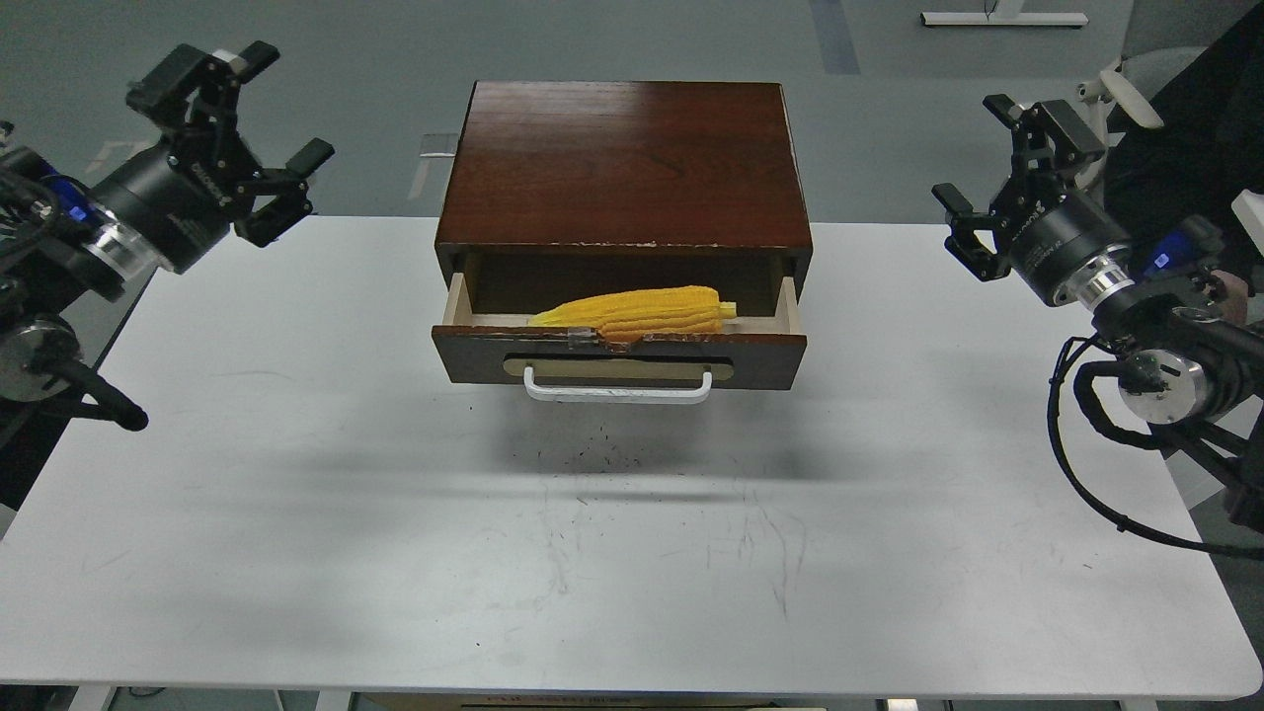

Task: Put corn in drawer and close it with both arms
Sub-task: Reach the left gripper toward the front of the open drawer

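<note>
The yellow corn point(637, 308) lies on its side in the open drawer point(619, 357), pointed end to the left. The drawer is pulled partway out of the dark brown cabinet point(624, 163), its white handle point(617, 389) facing me. My left gripper point(247, 128) is open and empty, raised above the table's far left corner, well left of the cabinet. My right gripper point(987, 163) is open and empty, raised over the table's far right edge, well right of the cabinet.
The white table point(632, 553) carries the cabinet at its far middle, with scuff marks in front of it. A clear small bracket point(437, 146) sits behind the cabinet's left side. Loose black cable point(1096, 474) hangs by my right arm.
</note>
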Controlling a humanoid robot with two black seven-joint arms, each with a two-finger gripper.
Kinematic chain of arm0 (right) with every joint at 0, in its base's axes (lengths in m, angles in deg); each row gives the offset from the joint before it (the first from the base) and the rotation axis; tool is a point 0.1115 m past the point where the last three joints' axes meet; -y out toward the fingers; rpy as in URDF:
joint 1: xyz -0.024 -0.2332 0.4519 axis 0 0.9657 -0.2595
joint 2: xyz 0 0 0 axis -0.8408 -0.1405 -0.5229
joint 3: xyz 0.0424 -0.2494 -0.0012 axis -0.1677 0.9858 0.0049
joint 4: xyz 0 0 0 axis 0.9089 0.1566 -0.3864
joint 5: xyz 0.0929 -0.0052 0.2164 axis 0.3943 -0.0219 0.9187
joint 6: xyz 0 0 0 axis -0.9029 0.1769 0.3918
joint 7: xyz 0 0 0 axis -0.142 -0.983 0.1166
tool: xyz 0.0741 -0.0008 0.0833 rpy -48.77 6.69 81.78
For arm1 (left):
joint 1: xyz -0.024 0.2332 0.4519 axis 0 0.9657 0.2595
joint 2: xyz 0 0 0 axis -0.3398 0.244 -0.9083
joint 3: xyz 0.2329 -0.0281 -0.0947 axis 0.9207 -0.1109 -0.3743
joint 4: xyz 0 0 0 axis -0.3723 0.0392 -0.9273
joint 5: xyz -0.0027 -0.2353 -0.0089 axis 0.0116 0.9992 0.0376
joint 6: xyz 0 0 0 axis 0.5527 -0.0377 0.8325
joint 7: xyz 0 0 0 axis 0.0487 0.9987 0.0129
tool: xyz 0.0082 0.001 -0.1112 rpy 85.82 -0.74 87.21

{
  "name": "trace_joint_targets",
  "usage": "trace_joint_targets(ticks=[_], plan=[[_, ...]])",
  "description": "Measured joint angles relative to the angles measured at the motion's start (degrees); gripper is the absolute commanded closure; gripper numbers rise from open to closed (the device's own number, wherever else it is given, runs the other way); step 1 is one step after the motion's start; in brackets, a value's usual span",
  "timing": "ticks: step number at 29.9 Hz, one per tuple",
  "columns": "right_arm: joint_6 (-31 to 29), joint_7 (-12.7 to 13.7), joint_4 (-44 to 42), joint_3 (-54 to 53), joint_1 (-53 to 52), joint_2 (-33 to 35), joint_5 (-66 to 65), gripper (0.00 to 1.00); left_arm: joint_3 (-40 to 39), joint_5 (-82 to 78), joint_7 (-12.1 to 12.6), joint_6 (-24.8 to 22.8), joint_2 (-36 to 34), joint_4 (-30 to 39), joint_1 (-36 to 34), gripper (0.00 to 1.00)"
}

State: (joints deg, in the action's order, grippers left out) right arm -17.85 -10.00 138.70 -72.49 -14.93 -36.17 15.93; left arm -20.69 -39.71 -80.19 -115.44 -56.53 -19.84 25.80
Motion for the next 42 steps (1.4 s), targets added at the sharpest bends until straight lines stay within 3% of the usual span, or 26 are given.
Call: trace_joint_targets(ticks=[8,12,14,17,19,21,30,38,42], plan=[[-0.2,0.0,0.1,0.4,1.2,0.4,0.0,0.00,-0.8,-14.4,0.0,0.0,1.7,18.7,-1.4,0.04],[-0.2,0.0,0.2,0.6,1.6,0.9,0.0,0.00,0.1,-20.1,0.0,0.0,4.1,25.4,-0.8,0.16],[-0.2,0.0,0.2,0.7,1.9,1.1,0.0,0.00,0.4,-22.8,0.0,0.0,5.3,26.7,-0.4,0.27],[-0.2,0.0,0.3,0.7,2.3,1.2,0.0,0.00,1.0,-24.8,0.0,0.0,7.1,27.2,1.1,0.58],[-0.2,0.0,0.4,0.7,2.6,1.3,0.0,0.00,1.2,-25.2,0.0,0.0,7.8,27.3,2.9,0.67],[-0.2,0.0,0.4,0.7,2.9,1.3,0.0,0.00,1.3,-25.4,0.0,0.0,8.1,27.3,4.9,1.00],[-0.1,0.0,0.6,0.9,4.6,1.8,-0.1,0.00,1.4,-35.7,0.5,0.6,8.3,27.3,14.3,1.00],[-0.1,0.0,0.6,1.0,5.2,1.8,-0.1,0.00,1.4,-36.5,11.6,4.8,10.1,25.7,17.2,1.00],[-0.1,0.0,0.6,1.0,5.6,1.8,-0.1,0.00,1.4,-36.5,13.6,5.8,11.5,23.3,17.4,1.00]])
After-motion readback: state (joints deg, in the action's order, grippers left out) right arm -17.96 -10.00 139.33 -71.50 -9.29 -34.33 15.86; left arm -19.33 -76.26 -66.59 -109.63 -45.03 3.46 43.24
